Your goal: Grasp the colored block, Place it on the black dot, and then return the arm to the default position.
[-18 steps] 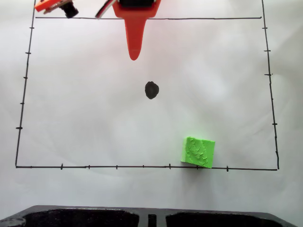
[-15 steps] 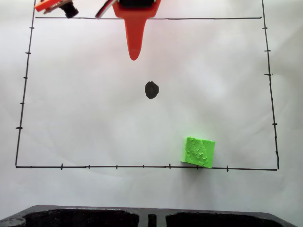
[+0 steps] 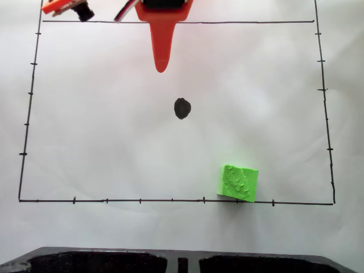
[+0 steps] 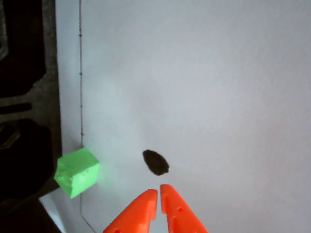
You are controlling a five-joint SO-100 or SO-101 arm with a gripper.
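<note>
**Ana:** While the gripper [image 4: 159,193] hangs at the top of the fixed view with its orange tips pressed almost together and nothing between them, what worries you most?

**Ben:** The block [image 3: 238,182]. It sits on the paper near the bottom edge of the drawn frame [image 3: 170,200], right of centre, with its lower side touching or just over the line. It is well apart from the dot [image 3: 182,108], and farther still from the gripper.

**Ana:** So a long reach.

**Ben:** Yes, and at full stretch the arm [image 3: 162,34] may come down at a slant. If the tips are not spread wide before they descend, one could land on the bumpy top and shove the block out of the frame, toward the black tray [image 3: 170,260] below.

**Ana:** The block looks turned a little, too.

**Ben:** It does. In the wrist view the block [image 4: 77,172] shows a corner toward the camera. Closing across corners instead of flat faces could make it twist or pop free.

**Ana:** And the placing?

**Ben:** The dot [image 4: 156,162] is small; a carried block will hide it, so landing off-centre is easy.
</note>
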